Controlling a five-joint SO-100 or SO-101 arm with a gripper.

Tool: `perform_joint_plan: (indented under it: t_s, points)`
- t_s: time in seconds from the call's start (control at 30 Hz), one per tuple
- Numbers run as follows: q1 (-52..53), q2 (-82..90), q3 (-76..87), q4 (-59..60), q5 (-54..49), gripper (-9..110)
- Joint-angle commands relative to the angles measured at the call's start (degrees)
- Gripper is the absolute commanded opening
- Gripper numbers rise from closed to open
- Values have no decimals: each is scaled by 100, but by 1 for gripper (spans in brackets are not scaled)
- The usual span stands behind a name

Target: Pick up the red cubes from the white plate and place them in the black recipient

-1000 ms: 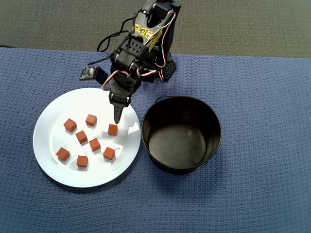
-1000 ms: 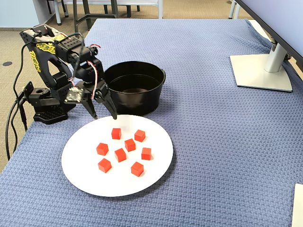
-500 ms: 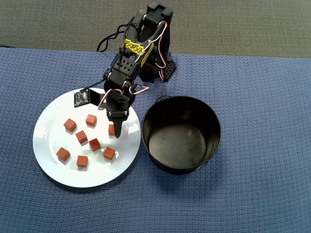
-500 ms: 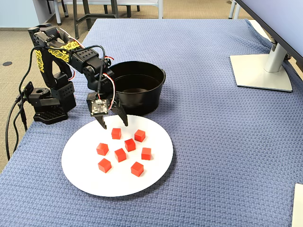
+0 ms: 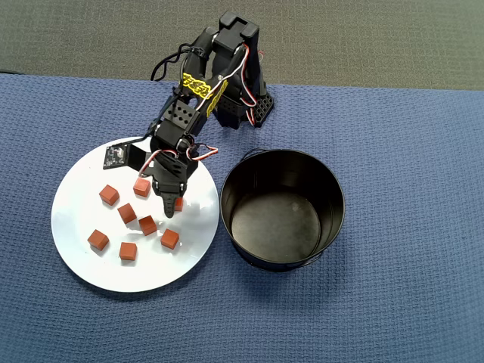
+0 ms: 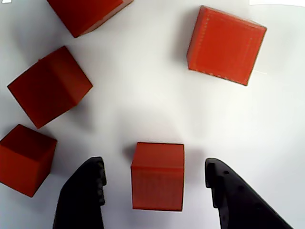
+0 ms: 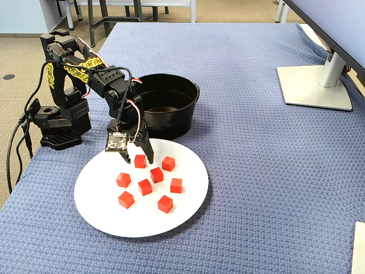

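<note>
My black two-finger gripper [image 6: 155, 179] hangs spread wide astride one small matte red cube [image 6: 157, 175] on the glossy round white plate [image 7: 97, 200]. The plate sits on blue woven cloth [image 7: 274, 171], the black cylindrical pot [image 5: 282, 209] beside it.

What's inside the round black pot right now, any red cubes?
The round black pot shows only its bare glossy bottom in the overhead view. In the fixed view its near wall hides part of the floor.
</note>
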Motion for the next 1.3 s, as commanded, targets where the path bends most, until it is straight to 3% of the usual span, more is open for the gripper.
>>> perform_joint_plan:
  t_s: [0.0,0.47,0.73,1.03,1.27]
  points:
    - [97,0,-360,-114,141,11]
    - [132,114,-404,-105,352,0]
    - [176,1389,-826,923,1116,0]
    - [-554,1916,-2452,2215,1890,0]
    - [-1986,1767,-3015,2373,2566,0]
